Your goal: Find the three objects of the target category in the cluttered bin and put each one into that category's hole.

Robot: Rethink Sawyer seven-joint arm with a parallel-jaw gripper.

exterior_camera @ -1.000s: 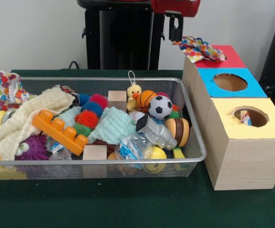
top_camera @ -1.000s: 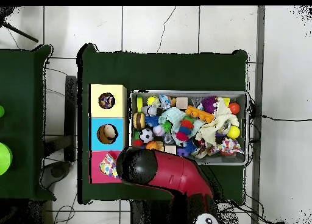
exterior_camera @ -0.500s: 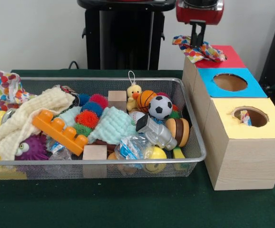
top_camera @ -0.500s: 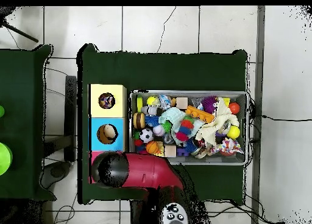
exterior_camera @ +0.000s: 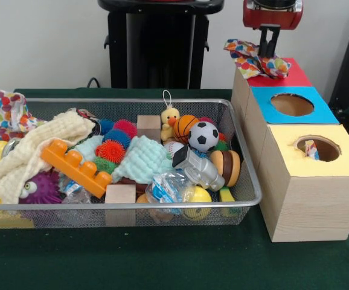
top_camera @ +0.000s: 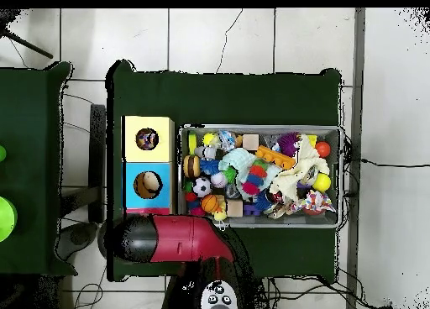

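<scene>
The wire-mesh bin (exterior_camera: 241,151) holds a heap of toys. One polka-dot cloth (exterior_camera: 254,61) lies bunched on the red-topped box (exterior_camera: 292,74). My gripper (exterior_camera: 269,53) hangs right over it and touches its top. A second polka-dot cloth (exterior_camera: 10,115) hangs at the bin's far left rim; in the overhead view it (top_camera: 315,203) lies at the bin's right end. A third polka-dot piece (exterior_camera: 311,148) pokes out of the yellow-surrounded hole (exterior_camera: 325,147), which also shows in the overhead view (top_camera: 147,138). From above, my red arm (top_camera: 172,240) hides the red box and the gripper.
The blue-surrounded hole (exterior_camera: 291,104) lies between the red box and the yellow one. In the bin are a cream waffle cloth (exterior_camera: 29,151), a mint waffle cloth (exterior_camera: 139,158), an orange brick (exterior_camera: 75,166), balls and wooden blocks. The black pedestal (exterior_camera: 156,42) stands behind.
My gripper has moved right in the front view, from beside the bin's far corner to over the red box. The cloth on the red box has shifted a little the same way.
</scene>
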